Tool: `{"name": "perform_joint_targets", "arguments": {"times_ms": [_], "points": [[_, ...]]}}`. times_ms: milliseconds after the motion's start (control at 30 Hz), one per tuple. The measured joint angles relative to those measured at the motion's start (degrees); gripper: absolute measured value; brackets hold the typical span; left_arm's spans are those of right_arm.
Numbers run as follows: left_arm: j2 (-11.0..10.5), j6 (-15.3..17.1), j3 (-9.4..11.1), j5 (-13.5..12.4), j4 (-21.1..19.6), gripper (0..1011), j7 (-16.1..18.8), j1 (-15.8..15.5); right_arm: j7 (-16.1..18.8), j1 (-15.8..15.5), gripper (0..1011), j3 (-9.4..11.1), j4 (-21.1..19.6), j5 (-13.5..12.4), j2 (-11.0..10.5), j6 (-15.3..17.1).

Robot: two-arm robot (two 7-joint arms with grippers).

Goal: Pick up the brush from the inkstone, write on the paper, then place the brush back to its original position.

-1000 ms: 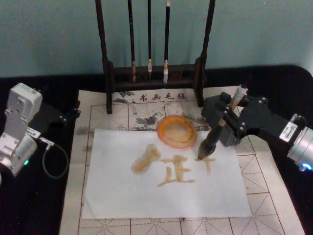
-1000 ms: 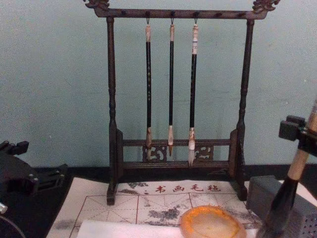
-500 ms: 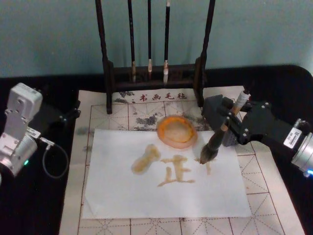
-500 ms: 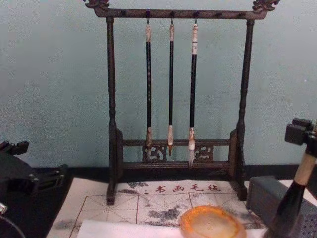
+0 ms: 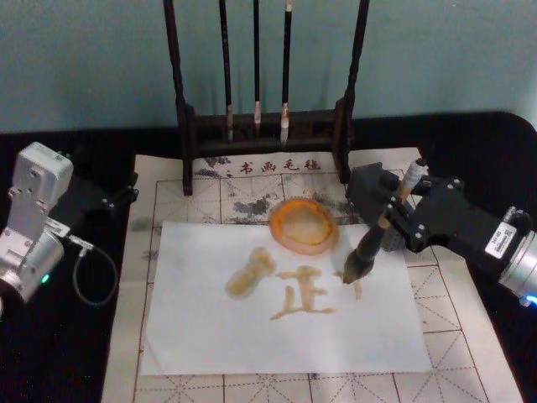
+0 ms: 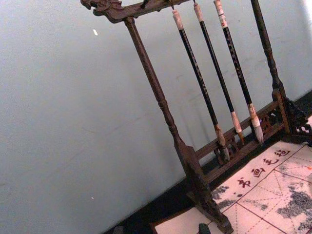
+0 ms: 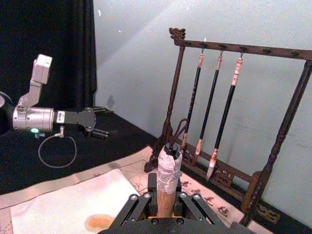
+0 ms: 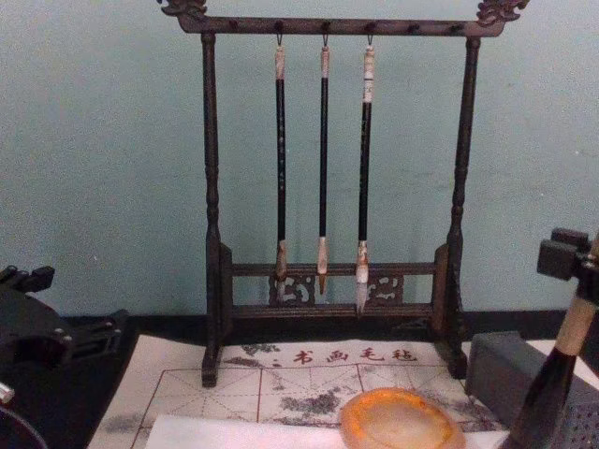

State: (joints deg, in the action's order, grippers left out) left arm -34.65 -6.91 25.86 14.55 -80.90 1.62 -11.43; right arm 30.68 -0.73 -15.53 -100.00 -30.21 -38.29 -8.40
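The mat covers most of the table, with the rack of three slim brushes standing at its far edge. On the mat lies the paper, near the middle. It already carries a tan blot on the left, a finished character in the centre and a short stroke on the right.

The right gripper reaches in from the right over the paper's far right corner. Its fingers are clamped on the upper handle of the brush. The left gripper sits idle at the far left, off the mat, with its fingers apart and nothing between them.

The inkstone rests at the paper's far edge, overlapping it, just left of the brush and bare.

The brush leans with its handle up and to the right. Its tip is down at the paper, at the top of that right-hand stroke. Whether the bristles are pressing or only just above the sheet, I cannot quite tell.

To my eye the writing step is in hand. The next move calls for a steady pull of the tip towards the near side to lengthen the stroke, keeping the pressure light. After that the gripper should lift clear and carry the brush left to the inkstone.
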Motion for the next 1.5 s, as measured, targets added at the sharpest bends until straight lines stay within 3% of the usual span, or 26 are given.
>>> {"name": "perform_joint_targets", "arguments": {"times_ms": [467, 1500], "points": [[0.0, 0.0, 0.0, 0.0, 0.0, 1001, 0.0, 0.0, 1.4, -0.2, 185, 0.2, 0.5, 1.0, 0.8, 0.8], [0.0, 0.0, 0.0, 0.0, 0.0, 1001, 0.0, 0.0, 3.6, -3.7, 185, 1.4, -3.2, -0.2, -2.1, 0.8]]}}
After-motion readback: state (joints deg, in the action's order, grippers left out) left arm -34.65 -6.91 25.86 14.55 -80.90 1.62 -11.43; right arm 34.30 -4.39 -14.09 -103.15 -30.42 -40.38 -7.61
